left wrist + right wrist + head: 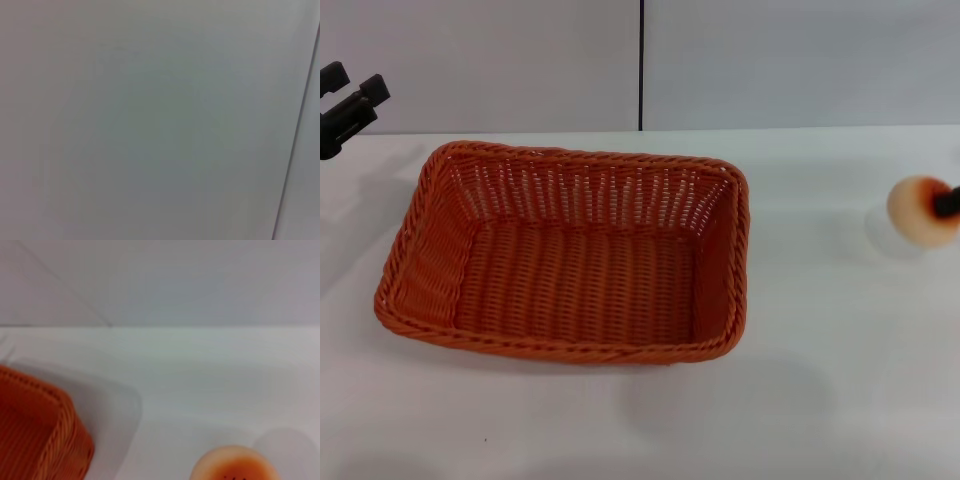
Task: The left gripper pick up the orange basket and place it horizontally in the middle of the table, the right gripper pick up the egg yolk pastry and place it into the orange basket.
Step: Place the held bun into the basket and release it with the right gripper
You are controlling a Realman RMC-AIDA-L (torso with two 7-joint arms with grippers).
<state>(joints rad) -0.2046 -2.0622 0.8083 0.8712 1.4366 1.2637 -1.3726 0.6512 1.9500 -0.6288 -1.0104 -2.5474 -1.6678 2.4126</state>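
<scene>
The orange basket (pixel 565 250) lies flat on the white table (pixel 820 380), left of centre, long side across, and nothing is in it. A corner of the orange basket (pixel 40 435) also shows in the right wrist view. My left gripper (pixel 348 100) hangs open at the far left, above and behind the basket, holding nothing. The egg yolk pastry (pixel 920 212) is at the right edge, lifted a little off the table with its shadow beside it. My right gripper (pixel 948 203) is shut on it; only one black finger shows. The egg yolk pastry (pixel 235 465) sits low in the right wrist view.
A grey wall (pixel 770 60) with a dark vertical seam stands behind the table. The left wrist view shows only the plain grey wall (pixel 150 120). Bare tabletop lies between the basket and the pastry.
</scene>
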